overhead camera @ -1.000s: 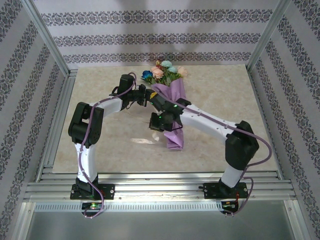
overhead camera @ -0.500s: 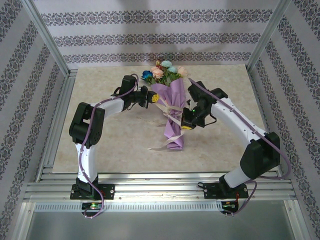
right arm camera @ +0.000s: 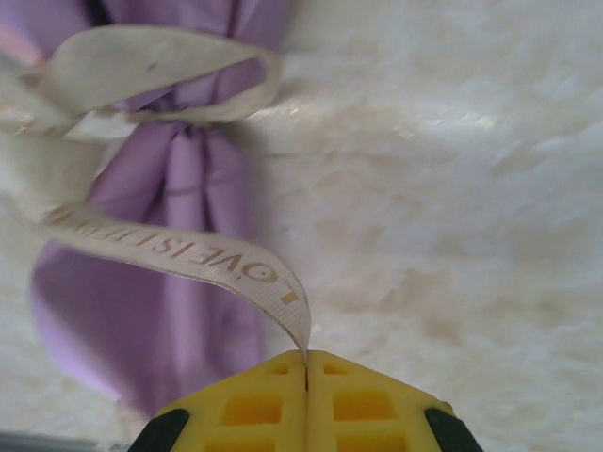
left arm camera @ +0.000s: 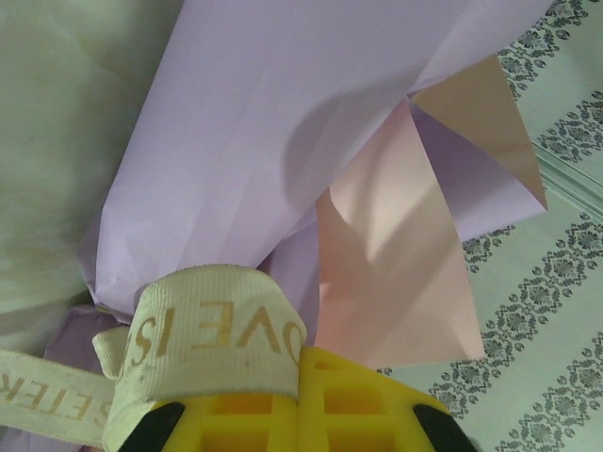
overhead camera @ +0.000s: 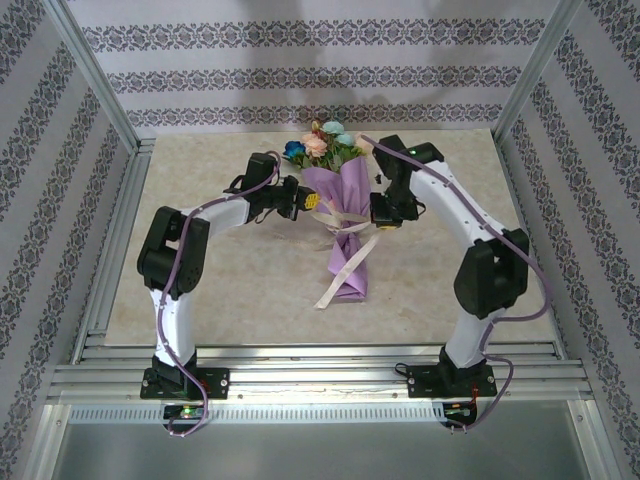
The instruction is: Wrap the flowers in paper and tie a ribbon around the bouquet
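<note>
Both arms bend inward, flanking the bouquet (overhead camera: pixel 345 225) lying mid-table (blooms at the far end). Left gripper (overhead camera: pixel 309 203) and right gripper (overhead camera: pixel 378 224) are each pinched tight on the cream ribbon (right arm camera: pixel 188 252) tied round it.

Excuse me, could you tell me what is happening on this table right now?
Two robot arms are tying a cream ribbon around a bouquet, flowers wrapped in lilac paper, lying on the table. The left claw and the right claw are each shut on the ribbon, on opposite sides of the bouquet. The ribbon loops around the cone's narrow waist.
</note>
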`<state>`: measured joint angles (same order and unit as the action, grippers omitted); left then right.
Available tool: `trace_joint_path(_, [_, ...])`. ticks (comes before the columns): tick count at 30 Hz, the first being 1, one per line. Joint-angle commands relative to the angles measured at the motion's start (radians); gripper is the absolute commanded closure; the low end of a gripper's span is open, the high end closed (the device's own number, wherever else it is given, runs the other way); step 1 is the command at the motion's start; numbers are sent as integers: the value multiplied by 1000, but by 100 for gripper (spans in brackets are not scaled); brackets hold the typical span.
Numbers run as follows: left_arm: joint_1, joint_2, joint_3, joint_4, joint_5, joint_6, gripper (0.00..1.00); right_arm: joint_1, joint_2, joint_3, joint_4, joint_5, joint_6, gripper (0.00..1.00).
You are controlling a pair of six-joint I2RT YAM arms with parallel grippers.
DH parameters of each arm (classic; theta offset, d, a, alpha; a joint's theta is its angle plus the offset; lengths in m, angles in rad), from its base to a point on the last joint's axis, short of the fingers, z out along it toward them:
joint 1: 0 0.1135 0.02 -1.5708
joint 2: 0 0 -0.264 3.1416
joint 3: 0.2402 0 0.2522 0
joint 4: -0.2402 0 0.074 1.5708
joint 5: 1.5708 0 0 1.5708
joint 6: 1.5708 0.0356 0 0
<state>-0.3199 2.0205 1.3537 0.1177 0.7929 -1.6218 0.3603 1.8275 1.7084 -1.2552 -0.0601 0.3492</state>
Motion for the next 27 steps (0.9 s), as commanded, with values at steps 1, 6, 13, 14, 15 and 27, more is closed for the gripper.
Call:
trace_joint_path(1, [-10,-65,-9,-52,-25,37,100,19,56,76,-87,204,-80,100])
trace_joint_path(6, [-14,-78,-34,-38,-29,25,100,30,126,120,-64,225,-77,100])
trace_joint_path(13, [-12,-138,-62,-95,-78,40,100,8,160,3,69,136,-4,100])
trace_joint_path(14, [-12,-149,-62,-118,-89,54,100,3,157,-22,94,134,3,100])
trace_joint_path(15, [-13,-161,-63,-138,-99,63,100,-1,156,-34,107,133,5,100])
trace_joint_path(27, [-15,-204,-94,-165,-152,80,100,8,190,53,55,337,-104,100])
